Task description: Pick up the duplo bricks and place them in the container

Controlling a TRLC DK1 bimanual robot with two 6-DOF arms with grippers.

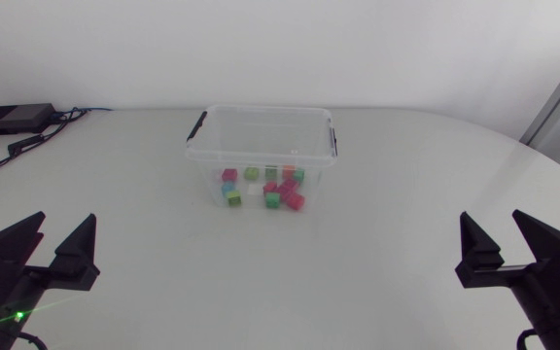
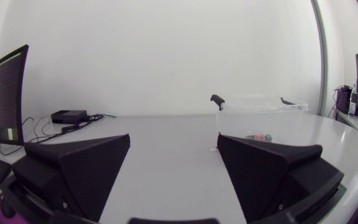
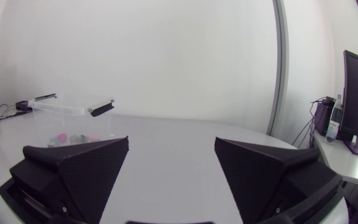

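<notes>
A clear plastic container (image 1: 261, 146) with black handles stands at the table's middle back, and several coloured duplo bricks (image 1: 265, 187) lie inside it. My left gripper (image 1: 54, 248) rests open and empty at the near left. At the near right my right gripper (image 1: 502, 243) is open and empty too. In the left wrist view the container (image 2: 260, 107) stands ahead of the open left gripper (image 2: 173, 167), off to its right finger's side. In the right wrist view the container (image 3: 61, 109) is ahead beyond the left finger of the open right gripper (image 3: 171, 167).
A small black box (image 1: 13, 119) with cables lies at the table's far left corner. White tabletop (image 1: 280, 282) stretches between the two arms and the container.
</notes>
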